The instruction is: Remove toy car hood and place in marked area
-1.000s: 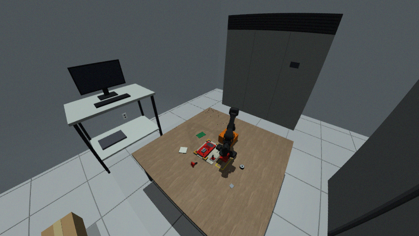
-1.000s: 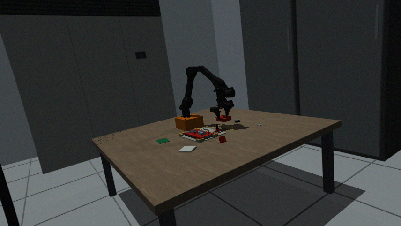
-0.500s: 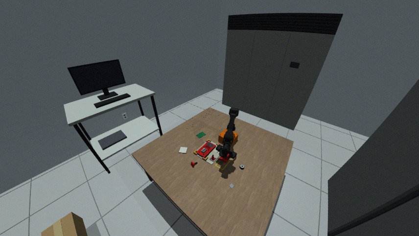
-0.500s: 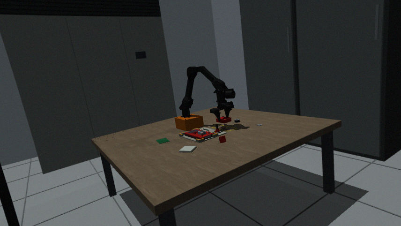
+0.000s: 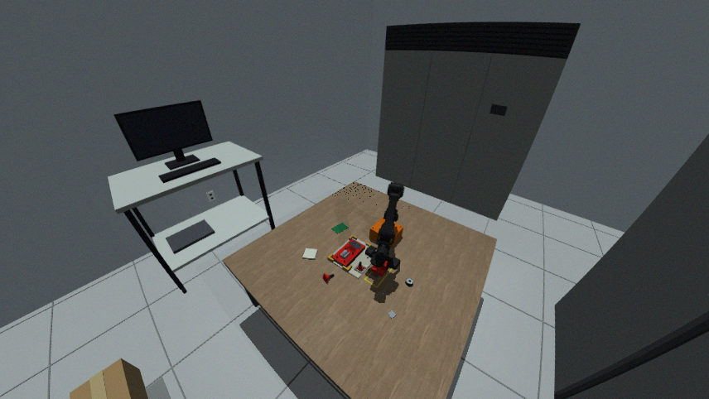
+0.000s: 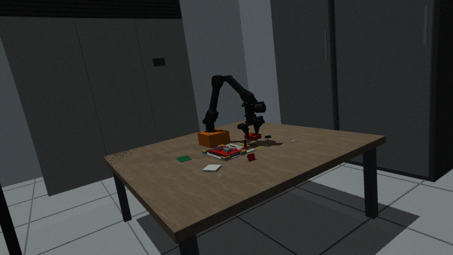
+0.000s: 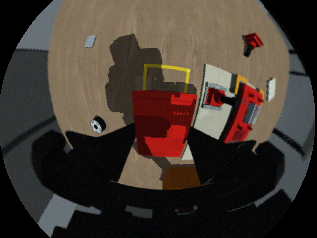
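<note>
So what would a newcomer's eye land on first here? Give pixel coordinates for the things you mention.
Probably the black arm (image 5: 392, 213) (image 6: 233, 82) rising from its orange base (image 5: 374, 237) (image 6: 209, 139), its jaws clamped on the bright red hood (image 5: 379, 268) (image 6: 252, 136) (image 7: 165, 124) above the table. Next, the yellow outline (image 5: 375, 286) (image 7: 167, 66) just by it, and the red toy car (image 5: 341, 257) (image 6: 218, 151) (image 7: 239, 124) on its pale board beside that.

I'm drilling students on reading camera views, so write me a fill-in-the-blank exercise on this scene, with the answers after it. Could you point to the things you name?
1. The gripper (image 5: 384, 264) (image 6: 252, 134) (image 7: 161, 126) is shut on the car's red ____.
2. The marked area (image 5: 368, 281) (image 6: 259, 147) (image 7: 167, 66) is outlined in ____.
3. The arm stands on a base block (image 5: 378, 227) (image 6: 209, 139) (image 7: 181, 178) coloured ____.
4. The flat square (image 5: 340, 228) (image 6: 183, 158) nearest that block is ____.

Missing words: hood; yellow; orange; green
</note>
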`<state>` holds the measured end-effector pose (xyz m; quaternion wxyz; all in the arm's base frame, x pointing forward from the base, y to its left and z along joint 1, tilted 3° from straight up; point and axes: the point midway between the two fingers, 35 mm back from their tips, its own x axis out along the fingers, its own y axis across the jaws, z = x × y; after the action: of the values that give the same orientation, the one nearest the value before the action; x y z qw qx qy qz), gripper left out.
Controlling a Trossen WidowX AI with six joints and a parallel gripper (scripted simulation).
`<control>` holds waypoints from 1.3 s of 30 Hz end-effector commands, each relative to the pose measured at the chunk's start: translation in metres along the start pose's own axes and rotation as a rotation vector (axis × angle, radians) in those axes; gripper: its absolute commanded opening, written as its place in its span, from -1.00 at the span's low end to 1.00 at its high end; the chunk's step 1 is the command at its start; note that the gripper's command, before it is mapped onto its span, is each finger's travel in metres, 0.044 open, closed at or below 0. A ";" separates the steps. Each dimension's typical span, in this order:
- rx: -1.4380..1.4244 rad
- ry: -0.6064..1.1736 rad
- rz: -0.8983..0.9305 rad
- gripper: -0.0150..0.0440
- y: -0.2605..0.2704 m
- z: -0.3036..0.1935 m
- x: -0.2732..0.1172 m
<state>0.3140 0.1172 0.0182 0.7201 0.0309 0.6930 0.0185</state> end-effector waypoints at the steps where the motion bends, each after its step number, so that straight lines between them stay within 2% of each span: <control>1: 0.004 -0.002 -0.004 -0.49 -0.001 0.000 0.003; 39: 0.004 -0.002 -0.004 -0.49 -0.001 -0.002 0.024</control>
<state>0.3128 0.1178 -0.0037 0.7199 0.0309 0.6932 0.0185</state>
